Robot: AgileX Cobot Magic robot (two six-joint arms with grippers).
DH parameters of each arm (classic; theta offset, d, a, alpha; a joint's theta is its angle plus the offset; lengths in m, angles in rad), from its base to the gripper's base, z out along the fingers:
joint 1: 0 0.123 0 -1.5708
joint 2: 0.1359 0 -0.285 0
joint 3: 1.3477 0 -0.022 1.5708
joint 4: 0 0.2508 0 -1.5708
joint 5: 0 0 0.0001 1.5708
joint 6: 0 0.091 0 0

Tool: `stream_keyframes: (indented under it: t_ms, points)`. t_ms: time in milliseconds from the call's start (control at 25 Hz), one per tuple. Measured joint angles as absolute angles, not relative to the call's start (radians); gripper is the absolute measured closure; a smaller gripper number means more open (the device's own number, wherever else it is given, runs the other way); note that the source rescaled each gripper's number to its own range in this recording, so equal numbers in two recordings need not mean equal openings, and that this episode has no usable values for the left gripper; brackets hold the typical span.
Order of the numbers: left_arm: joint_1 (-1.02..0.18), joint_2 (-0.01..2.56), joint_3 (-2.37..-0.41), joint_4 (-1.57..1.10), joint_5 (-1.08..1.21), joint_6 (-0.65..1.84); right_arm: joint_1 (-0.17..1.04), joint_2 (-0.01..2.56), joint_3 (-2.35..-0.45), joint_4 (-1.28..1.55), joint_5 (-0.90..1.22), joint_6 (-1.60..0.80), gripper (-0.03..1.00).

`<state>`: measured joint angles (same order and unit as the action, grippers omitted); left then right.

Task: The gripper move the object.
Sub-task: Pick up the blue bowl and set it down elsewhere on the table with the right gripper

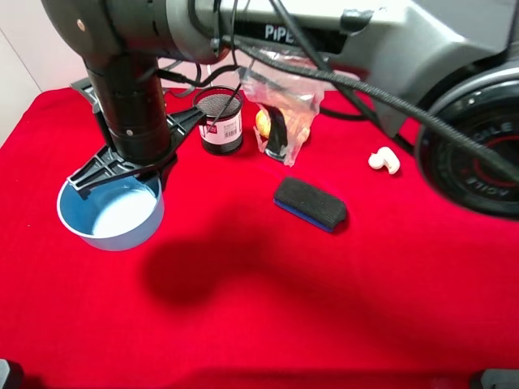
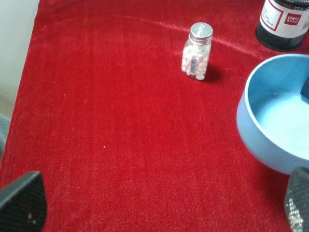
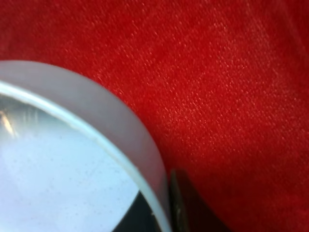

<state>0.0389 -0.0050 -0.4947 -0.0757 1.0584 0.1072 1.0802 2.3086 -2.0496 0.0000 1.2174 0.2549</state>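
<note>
The light-blue bowl (image 1: 111, 214) sits at the left of the red cloth; whether it rests on the cloth or is slightly raised cannot be told. My right gripper (image 1: 120, 174), large and black, reaches across from the right and stands over the bowl's far rim. In the right wrist view the rim (image 3: 120, 140) lies between a finger inside the bowl and a dark finger (image 3: 190, 205) outside it. The left wrist view shows the bowl (image 2: 275, 121) at one side. My left gripper (image 2: 159, 208) is open and empty over bare cloth, apart from the bowl.
A black mesh cup (image 1: 220, 121) stands behind the bowl. A clear plastic bag (image 1: 280, 113), a black eraser (image 1: 310, 203) and a small white piece (image 1: 384, 160) lie further right. A small pill bottle (image 2: 197, 50) stands beside the bowl.
</note>
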Motion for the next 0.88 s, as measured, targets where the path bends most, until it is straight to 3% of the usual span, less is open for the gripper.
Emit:
stream_keyframes:
  t_ms: [640, 880]
  points:
    - [0.039, -0.005, -0.495, -0.076, 1.058, 0.107, 1.076, 2.220, -2.046, -0.137, 1.221, 0.223, 0.97]
    - [0.039, -0.005, -0.495, -0.076, 1.058, 0.107, 1.024, 2.156, -1.989, -0.138, 1.220, 0.219, 0.97]
